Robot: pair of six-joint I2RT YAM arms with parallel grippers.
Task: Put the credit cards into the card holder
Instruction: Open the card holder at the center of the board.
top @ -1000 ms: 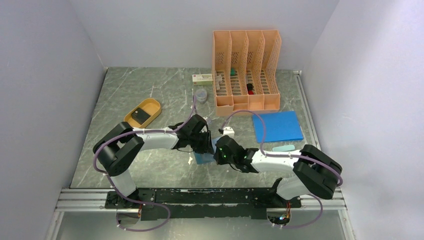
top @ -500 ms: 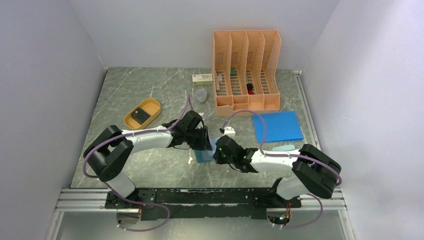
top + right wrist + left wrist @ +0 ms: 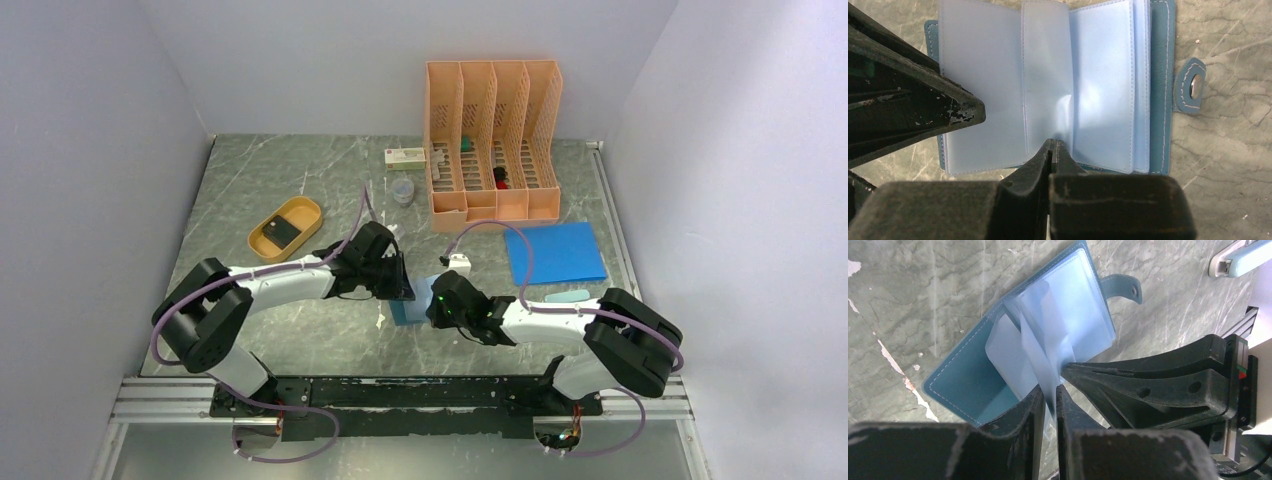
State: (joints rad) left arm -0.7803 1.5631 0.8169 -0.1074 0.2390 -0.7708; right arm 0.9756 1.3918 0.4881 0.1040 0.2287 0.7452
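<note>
A small teal-blue, leather-like, book-style card holder [image 3: 963,377] lies open on the grey-green marbled table [image 3: 320,335], between the two arms. Its snap tab [image 3: 1123,285] is folded out flat on the far side. The black two-finger left gripper [image 3: 1049,390] sits right at the holder's near edge. Its jaws are drawn almost together on one clear plastic pocket leaf [image 3: 1040,347], which stands up from the spine and runs down between the fingertips.

The black right gripper [image 3: 1050,146] comes in from the opposite side with its fingers pressed together. Their tips touch the lower edge of the middle clear pocket, but it is not visible whether any sheet is caught between them.

One small dark rectangular credit card [image 3: 283,231] lies well apart from both grippers, in an orange oval tray [image 3: 310,213] at the table's left.
</note>
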